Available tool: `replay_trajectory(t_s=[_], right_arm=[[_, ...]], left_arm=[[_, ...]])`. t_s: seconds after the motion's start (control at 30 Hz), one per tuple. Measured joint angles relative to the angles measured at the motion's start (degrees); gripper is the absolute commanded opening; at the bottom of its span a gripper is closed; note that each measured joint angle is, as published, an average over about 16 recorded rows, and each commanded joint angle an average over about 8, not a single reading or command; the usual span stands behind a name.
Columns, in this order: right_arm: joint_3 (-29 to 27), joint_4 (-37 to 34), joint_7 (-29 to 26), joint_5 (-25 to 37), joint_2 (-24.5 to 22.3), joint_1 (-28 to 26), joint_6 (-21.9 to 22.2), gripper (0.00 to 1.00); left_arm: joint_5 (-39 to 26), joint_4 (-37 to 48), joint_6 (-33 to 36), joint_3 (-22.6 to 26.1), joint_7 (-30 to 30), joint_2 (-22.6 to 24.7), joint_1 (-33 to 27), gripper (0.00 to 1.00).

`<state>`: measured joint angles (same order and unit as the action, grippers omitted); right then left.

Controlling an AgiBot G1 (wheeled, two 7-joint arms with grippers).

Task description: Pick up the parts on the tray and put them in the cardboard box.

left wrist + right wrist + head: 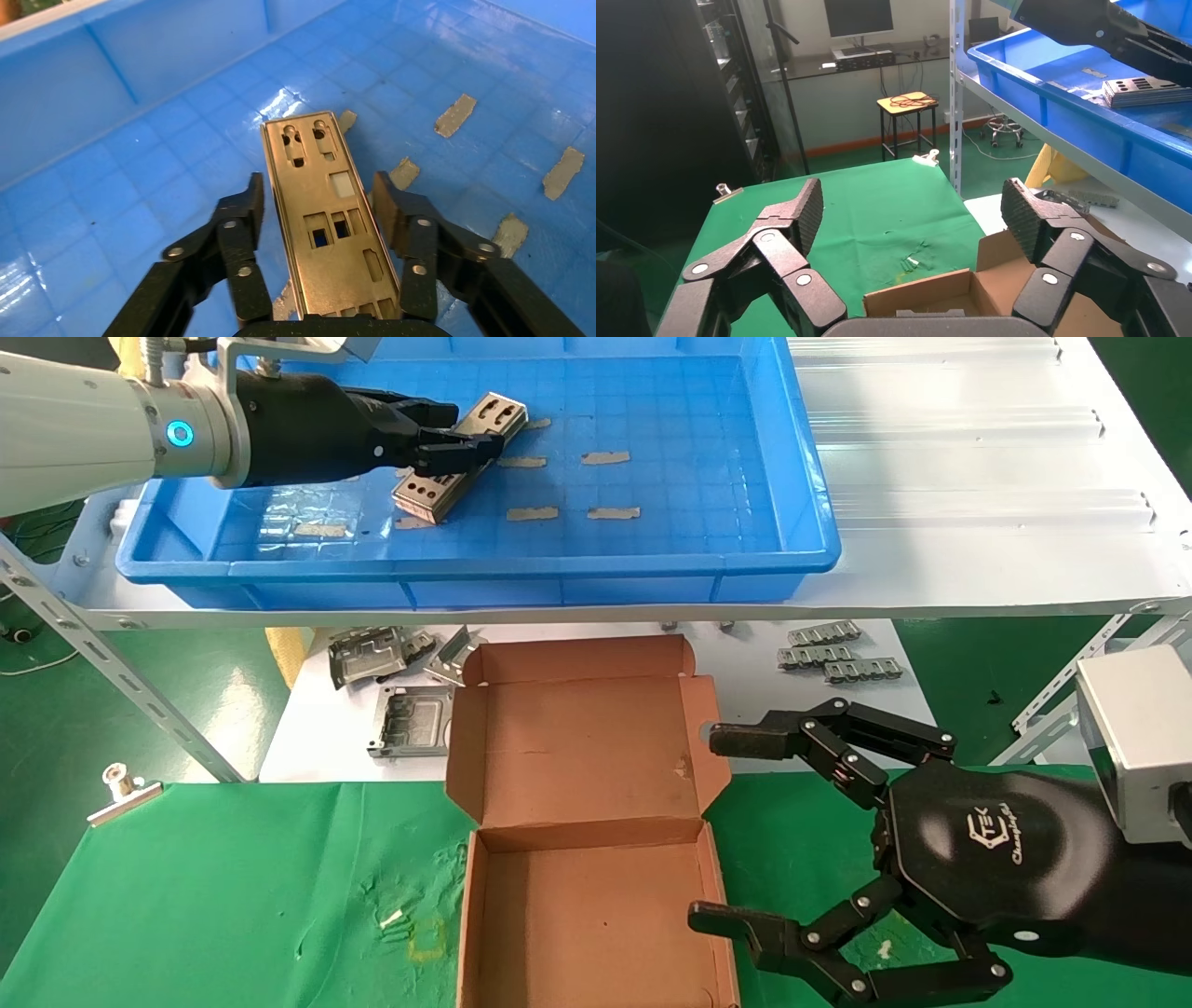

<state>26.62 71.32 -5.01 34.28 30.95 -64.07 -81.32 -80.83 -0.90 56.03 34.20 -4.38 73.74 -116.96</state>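
Observation:
A silver-grey part (498,413) with small cutouts lies slantwise in the left half of the blue tray (773,467). My left gripper (449,435) reaches into the tray from the left and is open. Its fingers (246,210) flank the part (330,210) closely on both long sides, with a thin strip of blue showing on one side. The cardboard box (577,747) stands open on the green cloth below, lid tipped back, with nothing visible inside. My right gripper (722,829) hovers open just right of the box (933,295), nothing between its pads (1025,217).
Strips of grey tape (605,457) dot the tray floor. On the white shelf under the tray lie chunky grey brackets (400,714) and ribbed metal strips (838,654). A metal clip (121,792) sits at the cloth's left edge. Slanted shelf struts (112,672) flank the space.

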Motion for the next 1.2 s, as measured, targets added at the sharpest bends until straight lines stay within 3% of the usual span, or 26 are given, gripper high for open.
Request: replay_trajectory(t_s=[1.2], right_arm=[[0.0, 0.0, 0.0, 0.0, 0.0, 0.0, 0.0, 1.00]], left_arm=[[0.1, 0.8, 3.1, -0.1, 0.3, -1.3, -2.5, 0.00]])
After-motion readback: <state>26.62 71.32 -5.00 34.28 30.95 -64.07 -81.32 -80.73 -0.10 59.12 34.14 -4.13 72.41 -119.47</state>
